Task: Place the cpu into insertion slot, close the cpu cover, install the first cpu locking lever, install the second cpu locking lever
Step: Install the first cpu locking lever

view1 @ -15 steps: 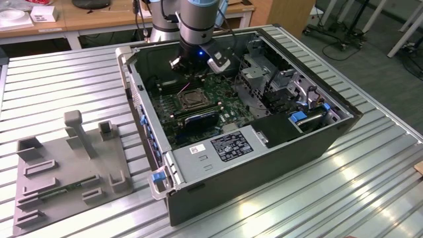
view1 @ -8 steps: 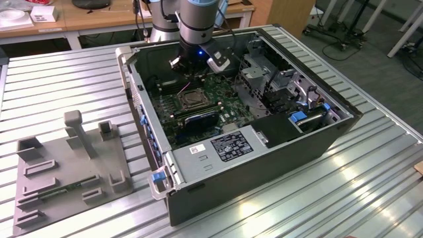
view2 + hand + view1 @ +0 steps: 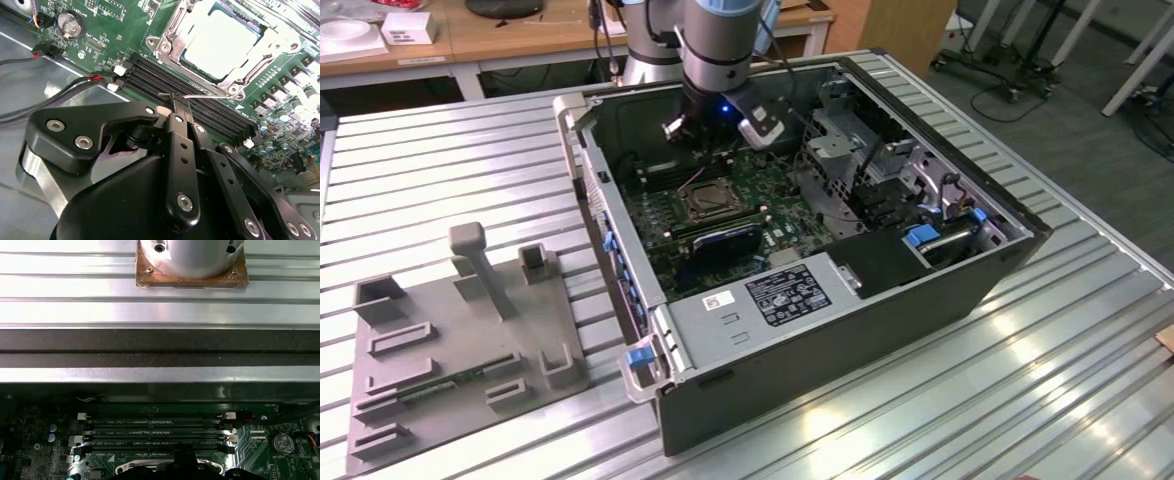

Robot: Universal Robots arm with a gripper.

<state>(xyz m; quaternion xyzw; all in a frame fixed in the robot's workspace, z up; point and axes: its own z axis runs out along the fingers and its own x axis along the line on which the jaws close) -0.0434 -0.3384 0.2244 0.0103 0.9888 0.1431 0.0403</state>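
Inside the open computer case (image 3: pixel 961 290), the insertion slot (image 3: pixel 704 200) sits on the green motherboard. In the second wrist view the pale silvery cpu (image 3: pixel 222 40) lies seated in it. The cpu cover (image 3: pixel 170 37) lies flat around the cpu as a metal frame. A thin wire locking lever (image 3: pixel 202 95) slants out from the socket's corner over the black memory slots (image 3: pixel 200 105). My gripper (image 3: pixel 177 104) is shut, its tips right at this lever. I cannot tell whether the wire is pinched. In the exterior view the gripper (image 3: pixel 711 150) hangs just behind the socket.
A grey fixture plate (image 3: pixel 454 340) with holders lies on the ribbed metal table at the exterior view's left. Drive cages and cables (image 3: pixel 881 180) crowd the case on the right. A coin battery (image 3: pixel 69 24) and red-black wires (image 3: pixel 75 82) lie near the board's edge.
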